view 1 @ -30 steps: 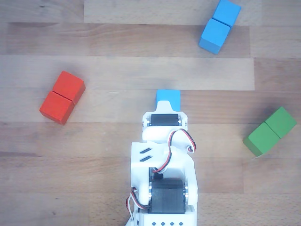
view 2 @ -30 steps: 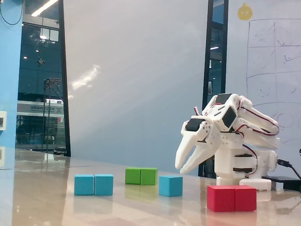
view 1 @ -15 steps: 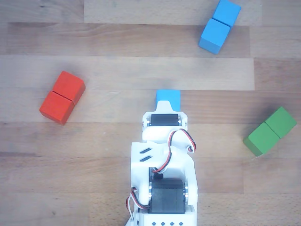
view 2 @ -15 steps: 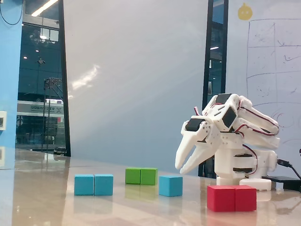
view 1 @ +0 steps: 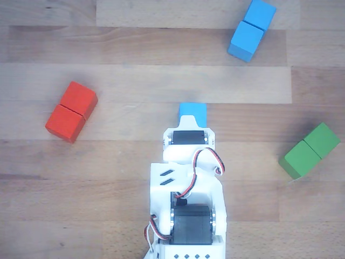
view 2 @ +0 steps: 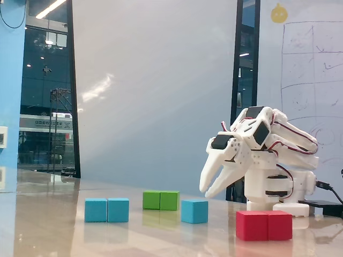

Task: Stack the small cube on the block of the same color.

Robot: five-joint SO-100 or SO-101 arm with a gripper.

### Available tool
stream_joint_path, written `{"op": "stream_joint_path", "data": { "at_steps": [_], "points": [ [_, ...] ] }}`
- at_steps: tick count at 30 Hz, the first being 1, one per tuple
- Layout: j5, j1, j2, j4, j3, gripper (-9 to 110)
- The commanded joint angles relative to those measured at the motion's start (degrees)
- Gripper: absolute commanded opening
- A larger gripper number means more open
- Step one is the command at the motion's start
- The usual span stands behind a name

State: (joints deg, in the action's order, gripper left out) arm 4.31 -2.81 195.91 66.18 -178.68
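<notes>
While nothing is stacked yet, the gripper [view 2: 203, 190] is hanging part open and empty above the small cube [view 2: 194, 211], sitting mid-desk; the blue block [view 1: 252, 30] is lying near the far edge.

We find no text, brand or number that can be read on the blocks, the arm or the table in either view. In the fixed view a lit strip [view 2: 47, 122] behind the glass at the left edge seems to carry lettering, too small to make out.
</notes>
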Motion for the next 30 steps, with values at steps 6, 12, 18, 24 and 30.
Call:
{"op": "stream_joint_path", "data": {
  "at_steps": [6,12,18,24,30],
  "points": [
    [0.35,-0.44,1.67,0.09,1.58,6],
    [0.35,-0.44,1.41,0.09,1.93,5],
    [0.44,-0.35,0.97,-0.79,2.46,6],
    [1.23,-0.44,-1.41,0.26,9.23,6],
    [1.23,-0.44,-21.09,0.18,23.99,6]
  ]
}}
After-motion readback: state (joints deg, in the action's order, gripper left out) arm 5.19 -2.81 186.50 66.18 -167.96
